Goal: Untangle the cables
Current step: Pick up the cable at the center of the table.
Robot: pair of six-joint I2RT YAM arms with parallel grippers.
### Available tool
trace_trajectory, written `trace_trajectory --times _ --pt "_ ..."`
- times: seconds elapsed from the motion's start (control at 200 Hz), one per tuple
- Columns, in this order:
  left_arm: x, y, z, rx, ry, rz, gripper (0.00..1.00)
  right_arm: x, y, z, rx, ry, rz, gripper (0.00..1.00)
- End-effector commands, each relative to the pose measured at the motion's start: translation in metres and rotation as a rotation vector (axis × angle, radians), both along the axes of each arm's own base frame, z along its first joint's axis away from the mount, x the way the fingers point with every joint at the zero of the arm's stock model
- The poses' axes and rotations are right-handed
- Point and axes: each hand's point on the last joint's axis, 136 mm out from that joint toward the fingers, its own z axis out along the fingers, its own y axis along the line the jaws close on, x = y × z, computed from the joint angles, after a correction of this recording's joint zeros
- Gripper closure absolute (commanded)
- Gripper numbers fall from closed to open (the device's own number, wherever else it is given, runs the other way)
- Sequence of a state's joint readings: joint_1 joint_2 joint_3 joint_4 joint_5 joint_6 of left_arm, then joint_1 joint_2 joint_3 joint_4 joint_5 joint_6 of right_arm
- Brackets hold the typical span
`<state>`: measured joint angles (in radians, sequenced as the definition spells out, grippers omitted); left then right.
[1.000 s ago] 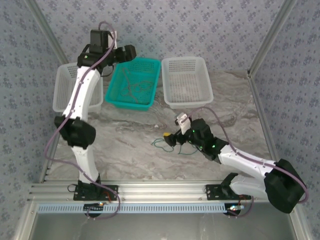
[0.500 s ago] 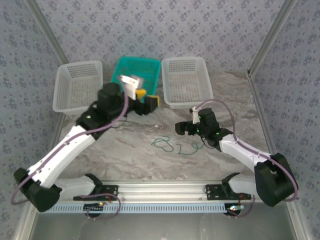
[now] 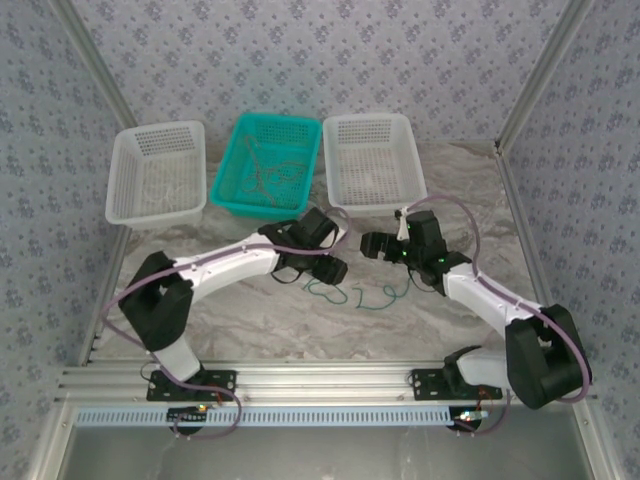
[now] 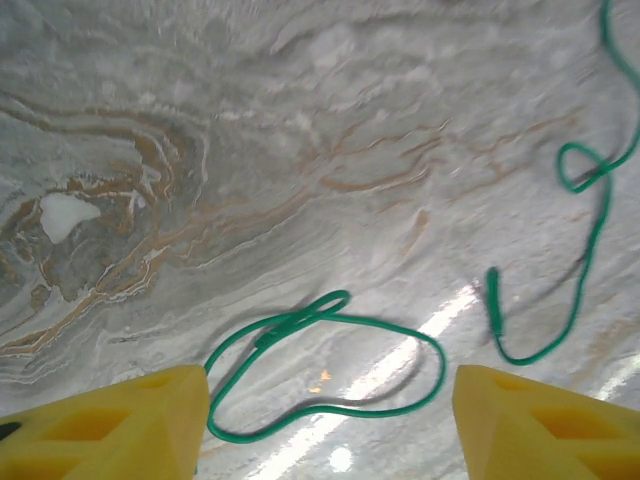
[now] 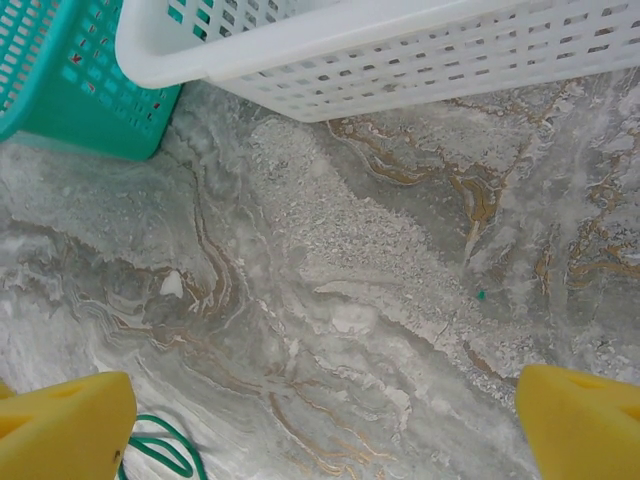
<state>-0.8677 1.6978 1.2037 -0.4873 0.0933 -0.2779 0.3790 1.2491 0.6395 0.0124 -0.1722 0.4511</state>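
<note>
The left gripper (image 4: 325, 425) is held low over the veined marble tabletop (image 4: 300, 120), yellow fingers apart, with the thin green cable (image 4: 300, 318) laid slack and looped between them. It is best pinched at the doubled crossing, not the springy loop. Further right, the right gripper (image 5: 325, 425) is spread wide, nothing clamped, beside the perforated white basket (image 5: 400, 40).

From above and behind we overlook the table (image 3: 250, 312); both wrist views look closely downward, sharing the green cable (image 4: 290, 322).
</note>
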Motion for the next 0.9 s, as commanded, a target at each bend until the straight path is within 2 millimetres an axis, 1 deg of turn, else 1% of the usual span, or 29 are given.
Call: trace_trajectory --times 0.0,0.105,0.18,0.295,0.38,0.425,0.475,0.515,0.595,0.635,0.75,0.784,0.844,0.894 --pt "0.009 -0.009 0.001 -0.052 0.033 -0.022 0.38 -0.004 -0.004 0.005 0.023 0.012 -0.023 0.0" --pt "0.007 -0.014 -0.013 -0.087 0.106 -0.062 0.4 -0.005 -0.006 0.005 0.022 0.012 -0.025 0.0" --pt "0.008 -0.017 -0.019 -0.104 0.142 -0.079 0.42 -0.004 -0.006 0.006 0.025 0.011 -0.024 0.0" --pt "0.011 -0.021 -0.028 -0.13 0.19 -0.084 0.48 -0.005 -0.006 0.005 0.027 0.013 -0.027 0.0" --pt "0.016 -0.021 -0.039 -0.12 0.198 -0.073 0.49 -0.006 -0.007 0.006 0.028 0.01 -0.028 0.0" --pt "0.017 -0.024 -0.04 -0.136 0.204 -0.077 0.52 -0.006 -0.007 0.007 0.028 0.008 -0.029 0.0" --pt "0.017 -0.028 -0.042 -0.153 0.211 -0.082 0.59 -0.006 -0.008 0.007 0.024 0.008 -0.031 0.0" --pt "0.016 -0.03 -0.042 -0.164 0.221 -0.087 0.67 -0.006 -0.009 0.006 0.023 0.009 -0.033 0.0" --pt "0.015 -0.032 -0.041 -0.17 0.23 -0.091 0.91 -0.007 -0.009 0.006 0.023 0.009 -0.034 0.0" --pt "0.015 -0.031 -0.039 -0.174 0.228 -0.088 1.0 -0.007 -0.01 0.007 0.021 0.007 -0.036 0.0" --pt "0.016 -0.03 -0.029 -0.21 0.221 -0.073 1.0 -0.006 -0.011 0.007 0.018 0.001 -0.039 0.0" --pt "0.017 -0.029 -0.022 -0.229 0.215 -0.066 1.0 -0.005 -0.011 0.008 0.018 0.0 -0.038 0.0" --pt "0.018 -0.029 -0.005 -0.267 0.195 -0.058 1.0 -0.006 -0.01 0.011 0.024 -0.008 -0.028 0.0" --pt "0.02 -0.028 0.018 -0.311 0.158 -0.05 1.0 -0.007 -0.003 0.02 0.055 -0.041 0.012 0.0"
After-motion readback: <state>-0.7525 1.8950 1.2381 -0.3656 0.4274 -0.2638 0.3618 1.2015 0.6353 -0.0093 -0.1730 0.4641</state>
